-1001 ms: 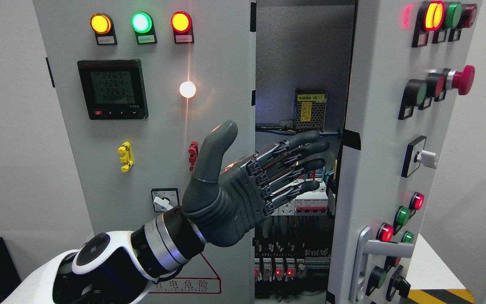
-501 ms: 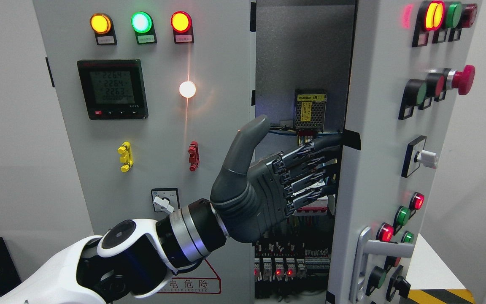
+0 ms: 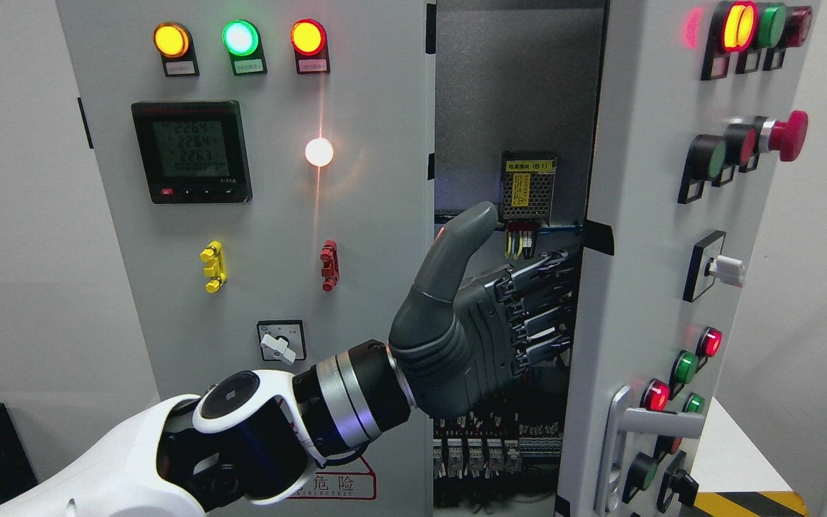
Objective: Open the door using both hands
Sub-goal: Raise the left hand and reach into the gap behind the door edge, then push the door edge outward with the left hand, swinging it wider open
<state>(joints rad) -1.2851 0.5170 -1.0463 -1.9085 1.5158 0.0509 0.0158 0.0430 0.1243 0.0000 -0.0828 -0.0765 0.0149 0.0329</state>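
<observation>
- Left robot hand [image 3: 485, 323] reaches in from lower left across the cabinet gap, palm side-on, thumb [image 3: 456, 248] pointing up and clear of everything.
- Fingers [image 3: 539, 305] are extended, tips out of sight behind the inner edge of the right door [image 3: 643, 215] — reads as a hook on the edge, not a closed grip. Nothing is visibly enclosed, so I'd call the robot hand released/flat; actual contact with the edge can't be confirmed.
- Why there: my guess is that the door is already ajar, so its free edge is the easiest purchase; pushing outward from inside the gap swings it wider.
- Right door: partly open, angled toward the camera, hinged on its far right side. Its handle [image 3: 622, 438] sits low on the panel, untouched.
- Left door [image 3: 277, 215] looks closed and flush (meter, lamps and switches all face front).
- Gap shows the interior [image 3: 514, 108] — power supply [image 3: 527, 185] above the fingers, breakers [image 3: 478, 452] below the wrist. Thumb held high probably keeps it off the wiring.
- Right robot hand is not visible.
- Stage, as I judge it: mid-opening. Next move probably needs an outward sweep to the right with the fingers staying flat on the edge.
- Risk: fingertips slipping off the thin edge, or knuckles brushing the wires [image 3: 517, 244] just behind.
</observation>
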